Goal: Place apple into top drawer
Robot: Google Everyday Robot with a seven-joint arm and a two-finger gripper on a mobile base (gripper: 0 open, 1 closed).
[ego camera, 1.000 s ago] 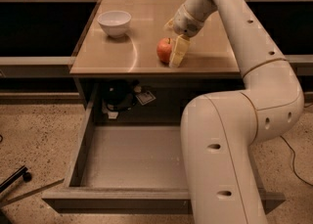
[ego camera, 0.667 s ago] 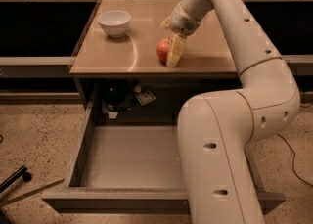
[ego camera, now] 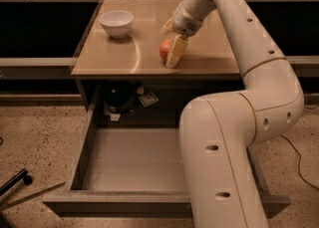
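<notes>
The red-orange apple [ego camera: 164, 50] sits on the tan tabletop [ego camera: 129, 55], near its front edge. My gripper [ego camera: 172, 56] reaches down from the white arm and is right at the apple, its pale yellow tip against the apple's right side. The top drawer [ego camera: 82, 155] is pulled out below the tabletop, with a bare grey floor and nothing in it. My arm's large lower link covers the drawer's right part.
A white bowl [ego camera: 116, 23] stands at the back left of the tabletop. Dark clutter and a small card [ego camera: 148, 98] lie in the recess behind the drawer. A dark bar [ego camera: 15, 182] lies on the speckled floor at the left.
My gripper has edged a little to the left at the apple. The apple stays on the tabletop, and the bowl and drawer have not moved.
</notes>
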